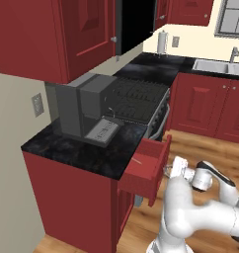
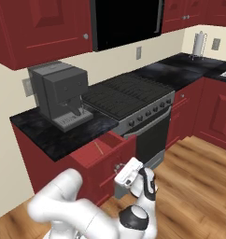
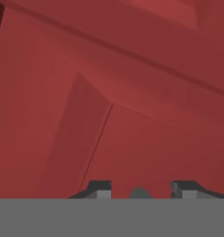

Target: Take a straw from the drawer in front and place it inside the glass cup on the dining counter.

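Note:
The dark red drawer [image 1: 143,173] stands pulled out from under the black countertop. A thin tan straw [image 1: 138,159] lies inside it on the drawer floor, and it also shows in the right base view as a pale line, the straw [image 2: 100,148]. My gripper [image 1: 167,170] is at the outside of the drawer's front panel, by its small handle [image 2: 117,166]. In the hand view the fingertips [image 3: 101,190] stand apart with the grey handle [image 3: 139,192] between them and a gap on each side, facing the red drawer front [image 3: 132,120]. The glass cup and the dining counter are out of view.
A grey coffee machine [image 1: 84,106] sits on the counter above the drawer. A stove [image 1: 139,96] is right of it, with a black microwave above. A sink [image 1: 218,66] and a paper towel roll [image 1: 162,43] are at the back. Wooden floor [image 1: 200,148] lies open to the right.

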